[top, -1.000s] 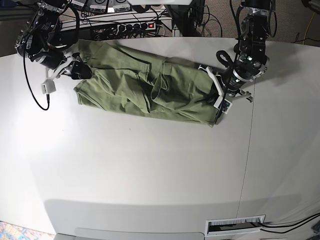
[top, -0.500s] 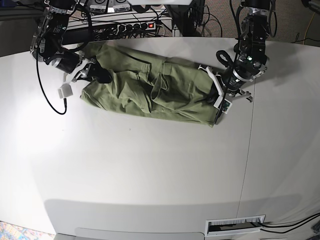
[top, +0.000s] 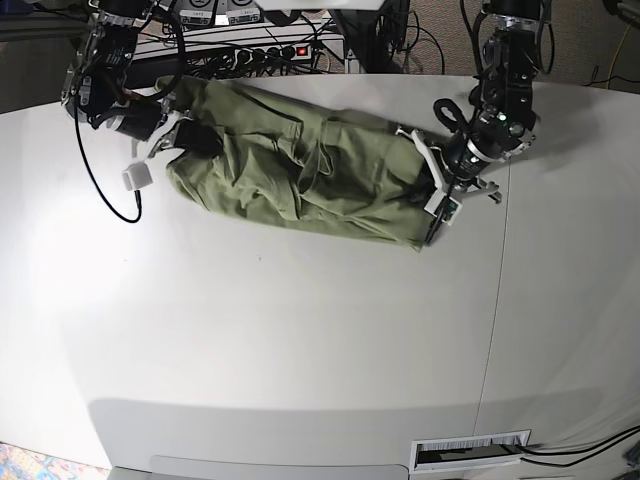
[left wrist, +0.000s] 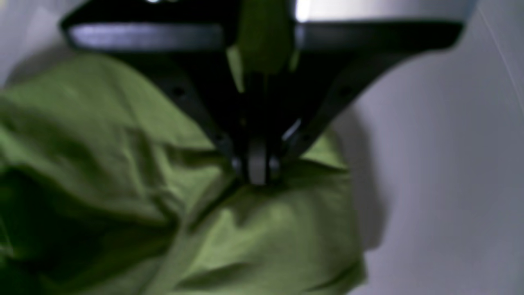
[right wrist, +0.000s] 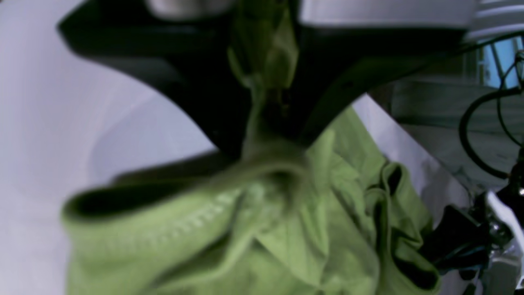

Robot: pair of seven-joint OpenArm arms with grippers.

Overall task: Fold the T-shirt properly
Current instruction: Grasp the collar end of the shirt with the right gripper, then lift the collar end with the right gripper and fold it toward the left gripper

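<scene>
A: T-shirt (top: 300, 170) lies bunched in a long roll across the far part of the white table (top: 300, 340), left to right, one arm at each end. Right gripper (top: 185, 138) sits on the scene's left end. Against the picture from a second ago, that end has been drawn in toward the middle and slightly farther back; the cloth there is more heaped.

B: Jaws?

A: In the right wrist view the right gripper (right wrist: 266, 123) is clenched on a pinch of green fabric, a stitched hem (right wrist: 192, 217) hanging just below it. Left wrist view: left gripper (left wrist: 258, 164) also closed tight, with cloth (left wrist: 262, 229) gathered at the tips and a strip running up between the fingers. So both are grasping the T-shirt.

B: And the left arm's end?

A: Nearly unchanged over the second. Left gripper (top: 440, 190) holds the right end of the roll; it has crept only a touch farther back.

B: Meaning for the fold?

A: My reading: the garment is not flat and no clean fold exists. The right arm shifting its end looks like repositioning or spreading, an early step. Far from finished.

B: Any writing?

A: None readable. The shirt is plain. A power strip (top: 270, 50) with a red lit switch sits beyond the far edge among cables; a slotted vent (top: 470, 450) shows at the near edge. No brand legible on either.
</scene>
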